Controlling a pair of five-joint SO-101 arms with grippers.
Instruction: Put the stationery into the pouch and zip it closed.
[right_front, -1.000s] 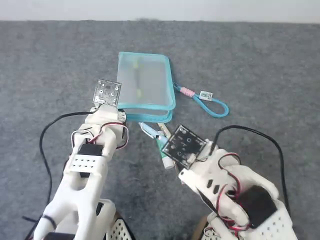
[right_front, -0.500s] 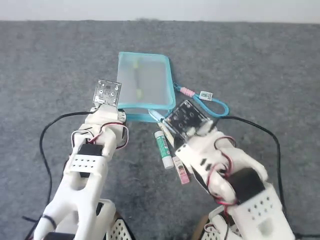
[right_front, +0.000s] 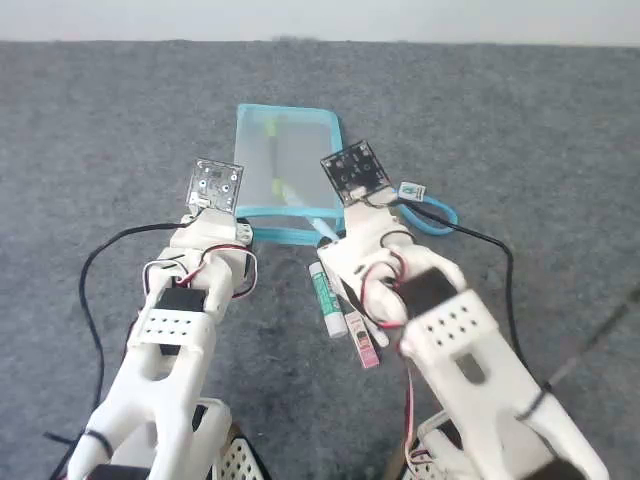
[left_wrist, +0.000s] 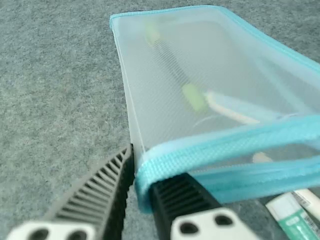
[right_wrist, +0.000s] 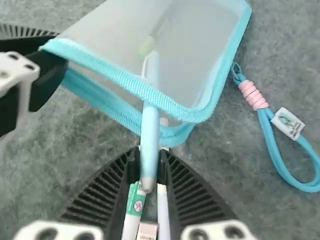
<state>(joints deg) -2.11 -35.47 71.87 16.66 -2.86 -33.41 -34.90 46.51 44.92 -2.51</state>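
A translucent teal-edged pouch (right_front: 288, 165) lies flat, its open mouth towards the arms. My left gripper (right_front: 247, 232) is shut on the upper zipper lip at the pouch corner (left_wrist: 145, 172) and holds the mouth open. A green-tipped pen (left_wrist: 192, 97) lies inside the pouch. My right gripper (right_wrist: 149, 160) is shut on a light blue pen (right_wrist: 150, 125); the pen's front end passes under the lip into the pouch (right_wrist: 165, 50). In the high view this gripper (right_front: 322, 236) sits right at the mouth.
A green-and-white glue stick (right_front: 327, 297), a pink item (right_front: 362, 342) and a thin white pen (right_front: 368, 325) lie on the grey carpet just before the pouch mouth. The zipper strap (right_front: 432, 211), with pink bead and tag, loops out to the pouch's right.
My right arm has swung forward from the near side to the pouch, carrying the light blue pen into the mouth. The left arm and the pouch have stayed put.
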